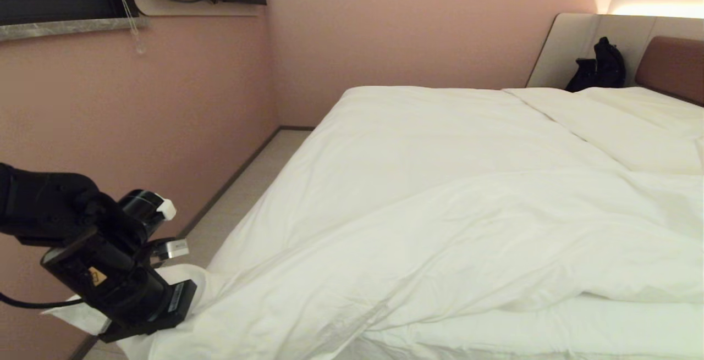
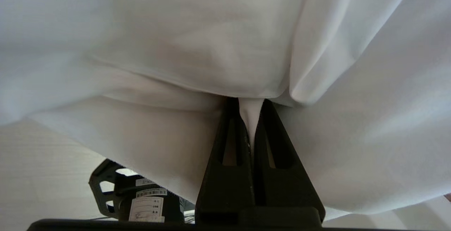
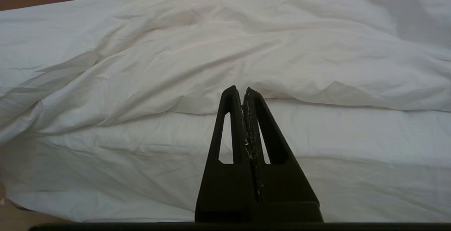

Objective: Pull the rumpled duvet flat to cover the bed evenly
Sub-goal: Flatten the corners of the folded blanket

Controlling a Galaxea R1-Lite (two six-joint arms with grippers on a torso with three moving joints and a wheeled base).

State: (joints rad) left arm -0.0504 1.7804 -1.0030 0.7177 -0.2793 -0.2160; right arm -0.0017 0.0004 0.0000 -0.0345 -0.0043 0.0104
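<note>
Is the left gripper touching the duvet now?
Touching. The left wrist view shows the left gripper shut on a fold of the duvet, pinched between its fingers.

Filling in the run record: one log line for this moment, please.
left gripper: shut on duvet corner, off bed corner | right gripper: shut, empty, facing bed | duvet: rumpled

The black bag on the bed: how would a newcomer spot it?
Start at the bed and follow the white duvet to the far headboard end. There the black bag leans on the pale grey surround, the only dark thing among white bedding.
</note>
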